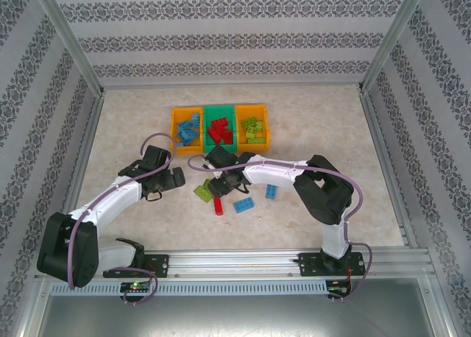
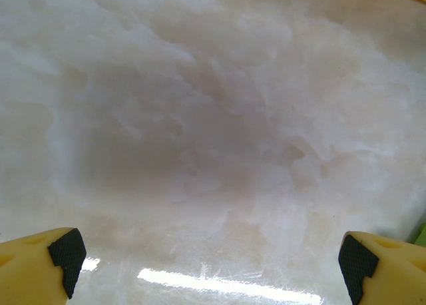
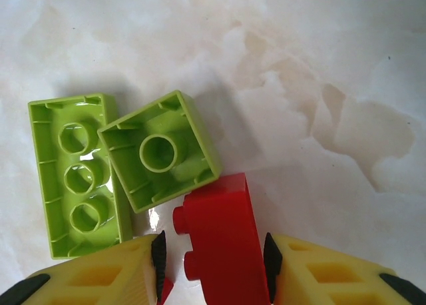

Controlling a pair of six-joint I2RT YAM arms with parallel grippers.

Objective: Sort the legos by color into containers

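Red lego (image 3: 219, 242) is the one in play. It sits between the pads of the right gripper (image 3: 213, 272), but that gripper is still closing, not yet clenched on it. It's still on the counter (image 3: 319, 65). Tight against it are two green legos, hollow side up: the square one (image 3: 160, 152) touches the red's corner and overlaps the edge of the long one (image 3: 76, 175). A little further out, a blue lego (image 1: 244, 205) and a second blue lego (image 1: 271, 191) lie loose on the counter, near each other but apart. Back beyond them stand the three bins, joined in a row and well stocked: blues in the left orange bin (image 1: 174, 131), reds in the green bin (image 1: 219, 109), greens in the right orange bin (image 1: 266, 131). Every piece in there looks colour-matched. The left gripper (image 2: 212, 265) hangs over bare counter, jaws spread wide, holding nothing. I'd call this the closing stretch: five pieces left by my count, this red, two greens and two blues. The red looks bound for the green bin.
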